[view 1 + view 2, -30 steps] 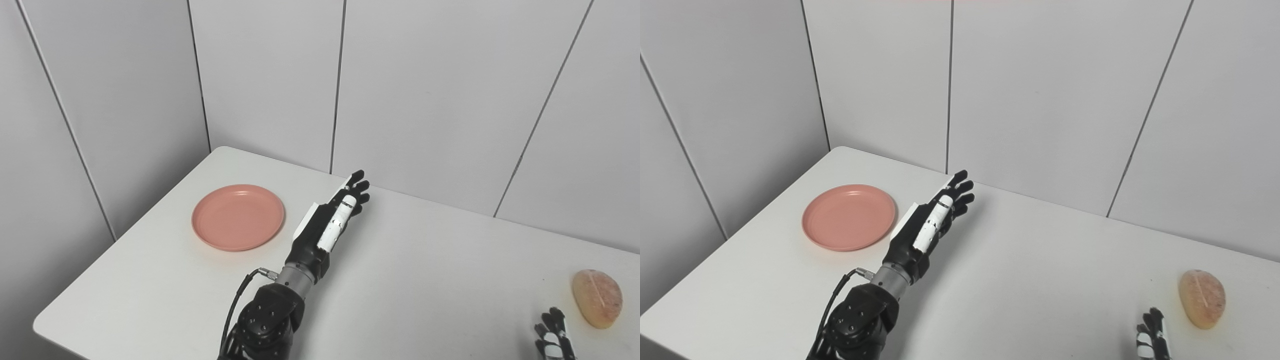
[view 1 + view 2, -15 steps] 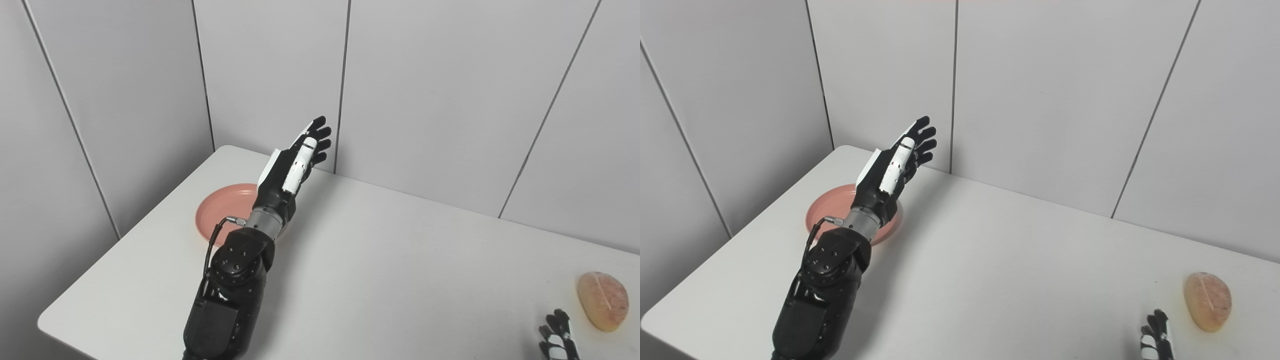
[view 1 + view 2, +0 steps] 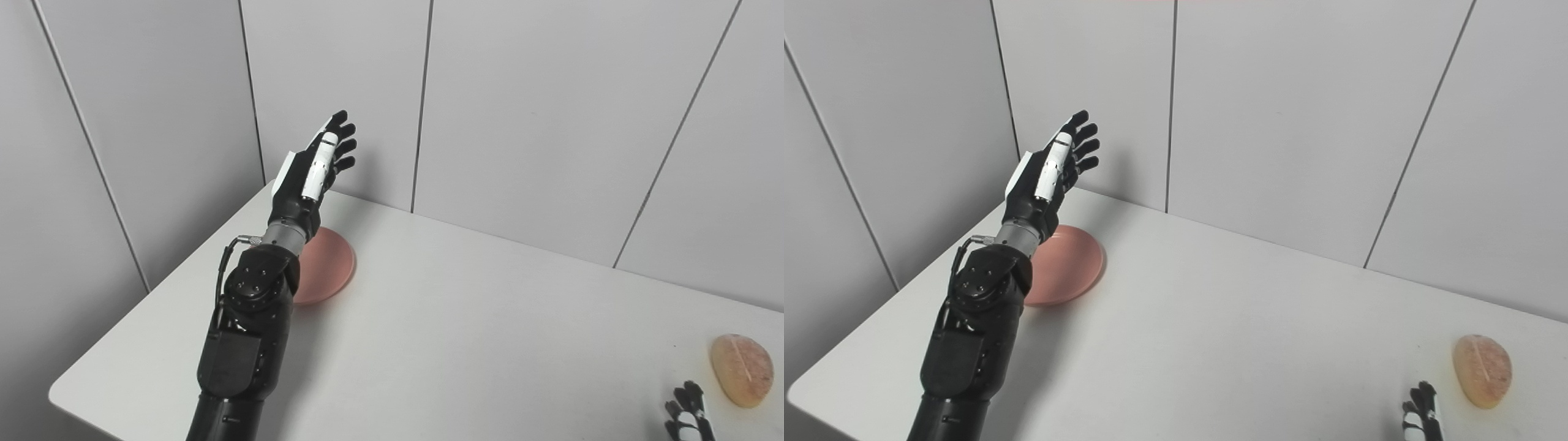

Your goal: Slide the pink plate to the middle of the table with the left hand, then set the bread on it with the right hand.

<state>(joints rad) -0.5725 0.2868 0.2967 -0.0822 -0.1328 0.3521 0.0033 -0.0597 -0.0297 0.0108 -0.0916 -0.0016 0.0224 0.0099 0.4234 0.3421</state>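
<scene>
The pink plate [image 3: 327, 267] lies at the table's far left, its left part hidden behind my left forearm. My left hand [image 3: 313, 173] is raised in the air above and beyond the plate, near the back left corner, open, fingers straight and holding nothing. The bread [image 3: 742, 369], a pale oval loaf, rests near the right edge of the table. Only the fingertips of my right hand [image 3: 689, 418] show at the bottom right, just left of and nearer than the bread; they are spread and touch nothing.
The white table [image 3: 465, 331] stands in a corner of grey wall panels [image 3: 527, 110], which rise close behind its back edge and on its left side. My left arm [image 3: 968, 331] crosses the table's left part.
My left hand has risen from beside the plate's right rim and swung left, now high over the plate's far side. The view has shifted slightly. The right hand and the bread have stayed put.
</scene>
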